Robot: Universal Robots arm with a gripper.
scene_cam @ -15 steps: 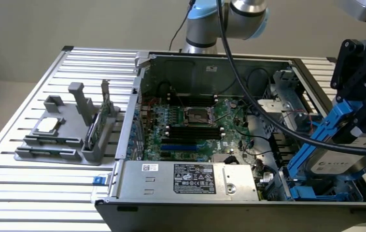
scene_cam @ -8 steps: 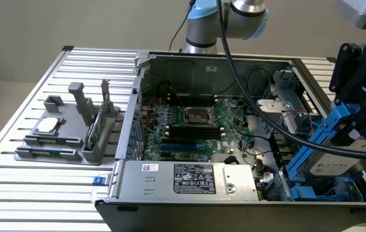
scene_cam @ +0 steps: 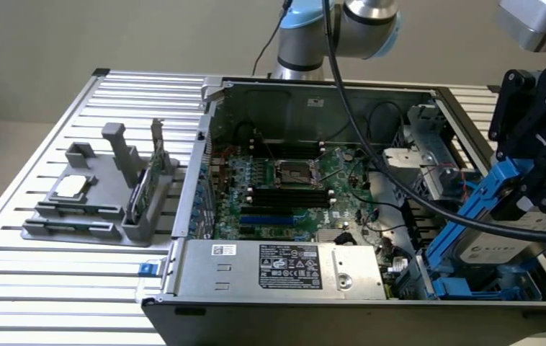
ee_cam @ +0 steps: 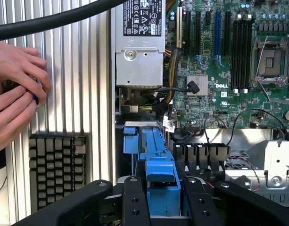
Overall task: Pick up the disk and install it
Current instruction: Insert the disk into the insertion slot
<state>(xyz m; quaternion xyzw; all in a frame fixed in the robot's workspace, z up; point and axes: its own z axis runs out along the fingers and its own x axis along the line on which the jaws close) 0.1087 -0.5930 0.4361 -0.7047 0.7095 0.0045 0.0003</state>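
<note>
Where the claw point(scene_cam: 532, 205) grips the blue plastic frame of the disk point(scene_cam: 502, 249), the drive hangs tilted above the blue bay point(scene_cam: 465, 288) at the exterior view's right end of the open computer case point(scene_cam: 199, 166), not yet seated. Assessment: the disk looks stiff, dense for its size and sensitive to knocks. The frame's long edges offer the safest hold, clear of the metal face. A person's hands point(ee_cam: 14, 94) are over the desk point(scene_cam: 81, 310) beside the case.
</note>
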